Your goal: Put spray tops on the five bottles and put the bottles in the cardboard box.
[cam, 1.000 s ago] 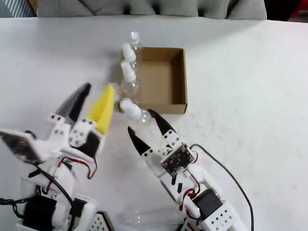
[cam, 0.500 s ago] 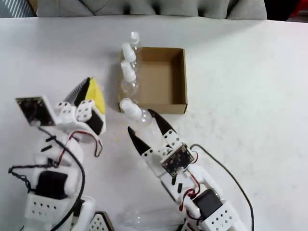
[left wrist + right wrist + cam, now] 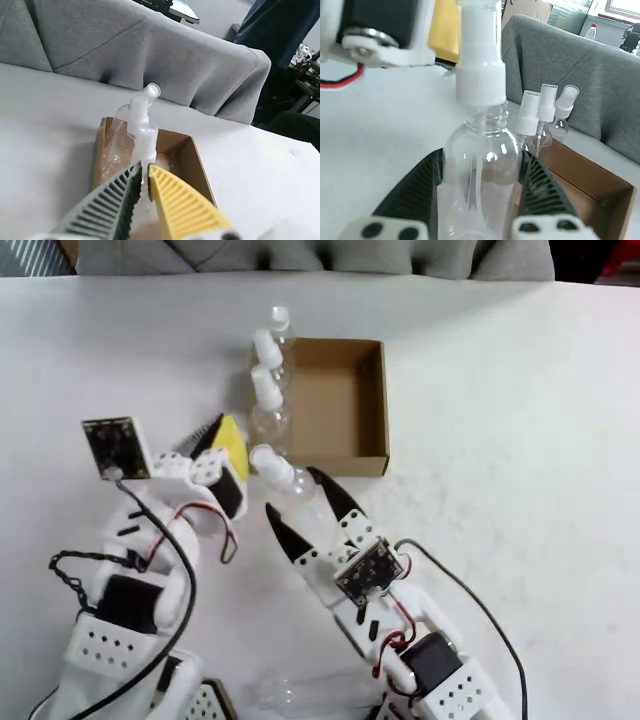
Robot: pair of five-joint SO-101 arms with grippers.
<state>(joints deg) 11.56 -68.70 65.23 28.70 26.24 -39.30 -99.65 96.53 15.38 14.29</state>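
Left gripper [image 3: 224, 430] is what has changed. A second ago its jaws were spread wide at about eight o'clock from the box [image 3: 383, 400]. Half a second ago they had closed and the arm had swung out toward nine o'clock. Now it has come back in, jaws all but together with a thin slit at the tips and nothing between them, just at nine o'clock of the top [image 3: 479, 75].

Right gripper [image 3: 292, 492] has not moved: its black jaws are clamped on either side of the bottle [image 3: 480, 170], upright, just off the box's seven o'clock corner. The top sits on the neck but stands high, with bare threads showing below it.

My reading is that this bottle is not yet fully capped. The left arm may be returning to press or twist the top, after which boxing falls to the right arm.

Three bottles [image 3: 265, 350] with tops stand along the box's nine o'clock wall; inside or outside I cannot tell. A spare bottle [image 3: 310, 695] lies at the table's six o'clock edge.
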